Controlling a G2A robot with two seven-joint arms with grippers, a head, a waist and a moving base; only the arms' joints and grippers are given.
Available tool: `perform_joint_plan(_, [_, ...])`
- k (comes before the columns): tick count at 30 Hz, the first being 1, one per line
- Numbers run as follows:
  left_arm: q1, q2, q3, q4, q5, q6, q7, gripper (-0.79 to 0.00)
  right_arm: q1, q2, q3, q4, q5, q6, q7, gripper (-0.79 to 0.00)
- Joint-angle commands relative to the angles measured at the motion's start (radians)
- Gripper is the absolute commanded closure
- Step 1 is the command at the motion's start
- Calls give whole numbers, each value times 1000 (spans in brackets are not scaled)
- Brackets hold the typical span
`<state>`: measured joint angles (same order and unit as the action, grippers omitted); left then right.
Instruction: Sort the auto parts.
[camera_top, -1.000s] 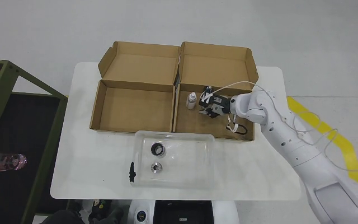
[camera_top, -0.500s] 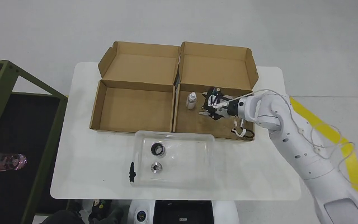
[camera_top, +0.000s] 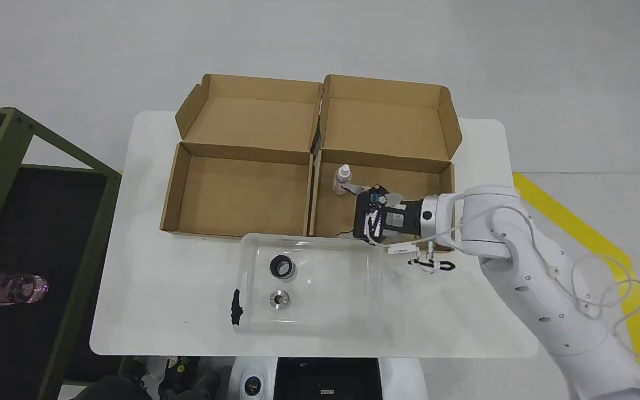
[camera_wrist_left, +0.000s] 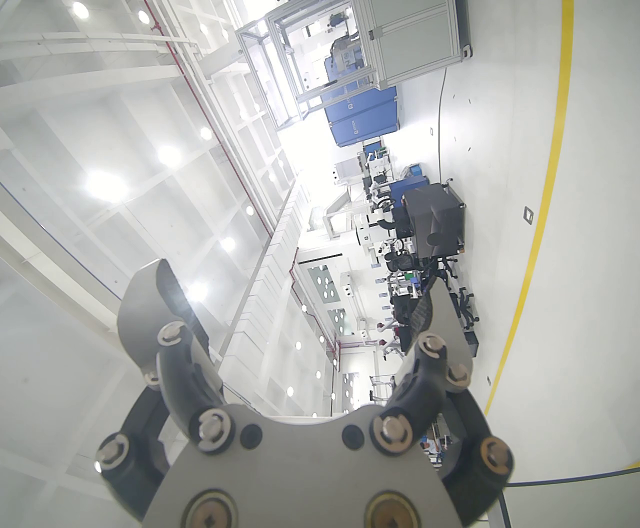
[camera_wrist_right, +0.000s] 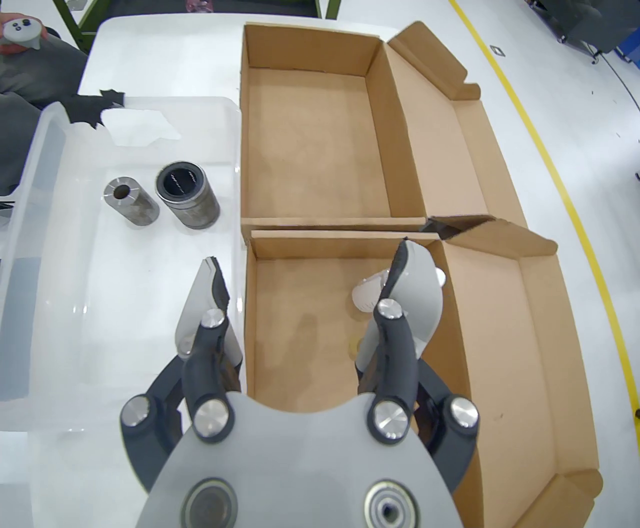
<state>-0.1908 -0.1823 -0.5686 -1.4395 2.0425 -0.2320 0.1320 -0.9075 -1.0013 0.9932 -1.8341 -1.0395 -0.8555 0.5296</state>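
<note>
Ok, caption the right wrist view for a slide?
Open right end effector over the bin-box edge; steel cylinder and bushing in clear bin, white part in cardboard box.

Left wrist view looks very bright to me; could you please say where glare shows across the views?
Left wrist view: ceiling lamps bloom, washing out the hall behind the open left gripper. Right wrist view: even light, pale reflections on the clear bin. Top view: even light, soft shadows inside the cardboard boxes.

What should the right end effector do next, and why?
Probably shift over the clear bin and descend on the black-lined sleeve. The right end effector is open and empty, hovering over the bin's edge, and the sleeve and a plain metal cylinder sit unsorted in the bin.
</note>
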Motion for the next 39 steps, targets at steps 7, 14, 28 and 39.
perform_joint_plan(7, [0,0,0,0,0,0,0,-785,28,-25,-112,-27,-28,7,-12,-579])
perform_joint_plan(14, [0,0,0,0,0,0,0,-785,74,-54,-210,-2,-46,11,-20,-591])
perform_joint_plan(28, [0,0,0,0,0,0,0,-785,139,-117,-371,63,-86,34,-34,-511])
perform_joint_plan(39, [0,0,0,0,0,0,0,-785,175,-165,-452,141,-125,55,-41,-582])
